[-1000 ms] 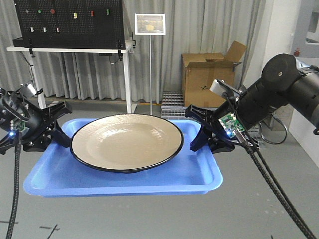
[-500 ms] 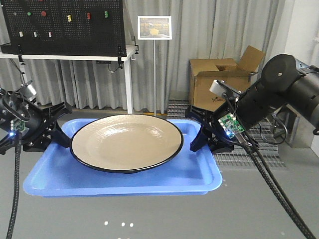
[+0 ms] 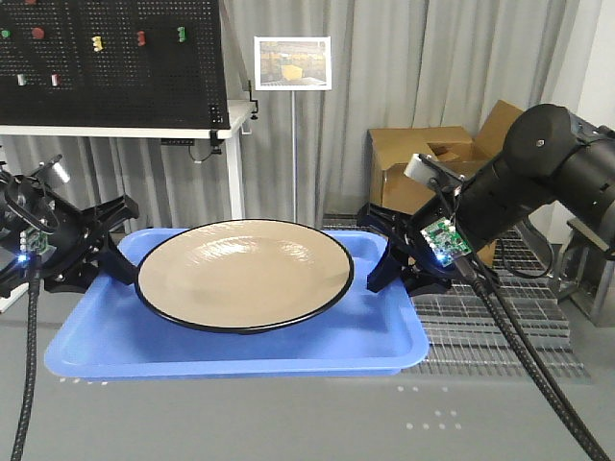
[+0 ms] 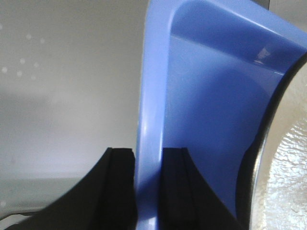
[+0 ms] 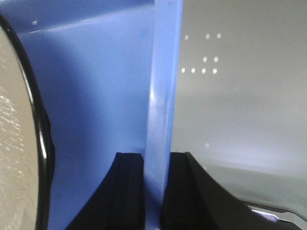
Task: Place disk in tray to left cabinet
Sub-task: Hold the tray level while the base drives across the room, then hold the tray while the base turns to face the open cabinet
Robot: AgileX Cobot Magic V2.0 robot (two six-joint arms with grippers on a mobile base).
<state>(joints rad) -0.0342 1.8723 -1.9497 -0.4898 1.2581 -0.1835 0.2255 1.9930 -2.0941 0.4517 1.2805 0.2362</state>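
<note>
The blue tray (image 3: 125, 341) hangs level in the air between my two arms, with the tan, black-rimmed disk (image 3: 245, 274) lying in its middle. My left gripper (image 3: 108, 252) is shut on the tray's left edge (image 4: 148, 143); my right gripper (image 3: 382, 257) is shut on its right edge (image 5: 160, 120). Each wrist view shows a blue rim pinched between two black fingers, with the disk (image 4: 288, 177) (image 5: 19, 143) just inside. The left cabinet is out of view.
Behind stand a black pegboard (image 3: 110, 58) on a white desk (image 3: 125, 130), a sign on a thin pole (image 3: 292, 62), and an open cardboard box (image 3: 432, 178). A metal floor grate (image 3: 509, 331) lies at the right. Grey curtains close the back.
The background has shifted: pegboard and desk slid left and down, the cardboard box and floor grate moved right and nearer. Tray, disk and both grippers kept their places in the view.
</note>
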